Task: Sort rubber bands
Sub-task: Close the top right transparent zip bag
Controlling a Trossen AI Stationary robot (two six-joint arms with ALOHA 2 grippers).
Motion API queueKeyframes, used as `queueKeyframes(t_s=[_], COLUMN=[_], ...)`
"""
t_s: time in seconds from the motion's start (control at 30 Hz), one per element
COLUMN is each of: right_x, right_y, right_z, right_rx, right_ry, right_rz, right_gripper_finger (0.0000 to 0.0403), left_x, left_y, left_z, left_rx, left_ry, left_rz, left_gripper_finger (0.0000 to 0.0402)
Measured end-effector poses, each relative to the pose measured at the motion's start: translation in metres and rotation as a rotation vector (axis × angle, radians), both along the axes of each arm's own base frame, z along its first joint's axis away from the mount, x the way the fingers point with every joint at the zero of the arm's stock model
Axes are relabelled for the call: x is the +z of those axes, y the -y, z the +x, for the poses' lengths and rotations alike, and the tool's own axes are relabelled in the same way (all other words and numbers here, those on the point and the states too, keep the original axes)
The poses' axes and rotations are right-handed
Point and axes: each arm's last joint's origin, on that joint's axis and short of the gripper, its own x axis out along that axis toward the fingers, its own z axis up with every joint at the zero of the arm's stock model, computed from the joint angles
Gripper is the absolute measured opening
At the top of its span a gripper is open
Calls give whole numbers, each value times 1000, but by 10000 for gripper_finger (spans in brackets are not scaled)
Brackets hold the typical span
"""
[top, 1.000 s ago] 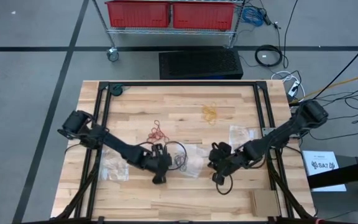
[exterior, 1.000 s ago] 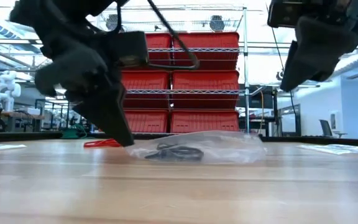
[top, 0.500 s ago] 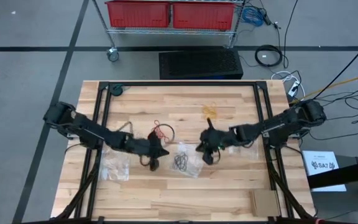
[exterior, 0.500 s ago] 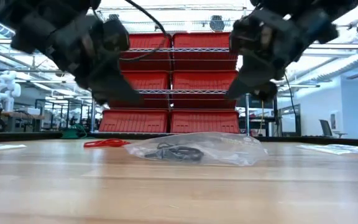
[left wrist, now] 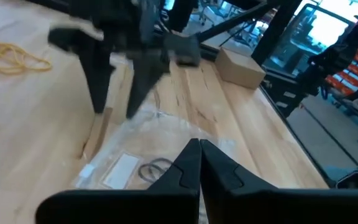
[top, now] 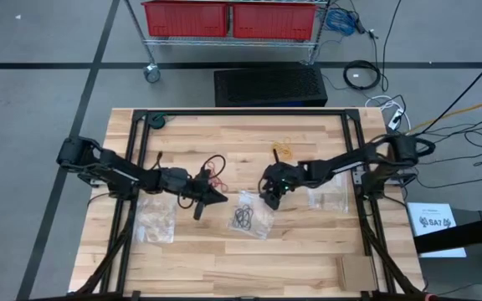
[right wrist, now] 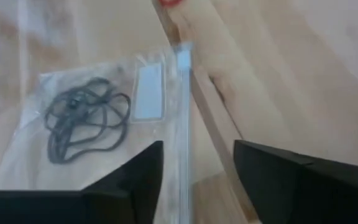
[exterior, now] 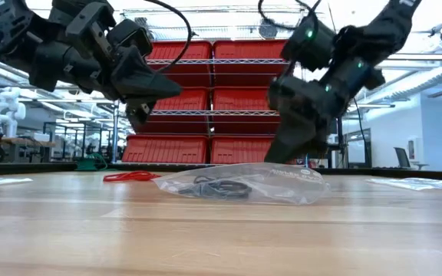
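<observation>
three piles of rubber bands are what you're dealing with — the black rubber bands [top: 243, 219] already lie inside a clear bag [top: 260, 219] near the middle of the table [top: 308, 259], the red rubber bands [top: 217, 175] lie loose on the wood just behind the left arm's tip, and the tan rubber bands [top: 284, 150] lie loose farther back, well apart from the bag. your left gripper [top: 216, 197] hangs above the table between the red pile and the bag, its two fingers pressed together with nothing visible between them. your right gripper [top: 269, 194] hovers just past the bag's far corner, fingers spread, and its wrist camera looks straight down on the bag's sealed-looking strip [right wrist: 184, 112] with the black bands [right wrist: 82, 127] beside a white label. two more clear bags lie flat on the table, one near the left edge [top: 156, 221] and one near the right [top: 328, 191]. i'd judge the black colour is done and you're reaching for the edge of the black bands' bag next with your right gripper. a red or tan pick calls for lowering the tips right onto the wood to catch such thin loops, and for one arm to hold an empty bag's mouth open; whether either spare bag is open you can't tell from here.
</observation>
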Motion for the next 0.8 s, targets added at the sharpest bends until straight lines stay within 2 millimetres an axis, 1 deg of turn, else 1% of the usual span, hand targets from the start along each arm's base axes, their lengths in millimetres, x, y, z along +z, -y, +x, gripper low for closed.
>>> queueKeyframes(t_s=[0.1,0.2,0.27,0.37,0.47,0.57,0.6,0.8], right_x=[-14,-24,-31,-37,-37,-32,-30,-11], right_y=[-1,-1,0,0,-3,-5,-5,-9], right_z=[8,16,21,30,38,45,48,64], right_rx=[24,18,4,16,44,83,97,172], right_ry=[23,38,20,7,7,7,1,-84], right_rz=[23,31,32,12,-26,-66,-76,-124], right_gripper_finger=[208,202,187,144,84,20,11,3], left_x=[0,0,0,0,0,0,0,-1], left_y=[-4,-10,-13,-18,-25,-32,-35,-47], left_z=[1,1,1,1,1,1,1,0], left_rx=[18,39,53,70,94,123,133,189], left_ry=[-4,-3,-6,-6,-6,-9,-10,-21], left_rz=[1,1,-3,-5,-6,-8,-9,-33], left_gripper_finger=[25,49,67,90,105,108,109,109])
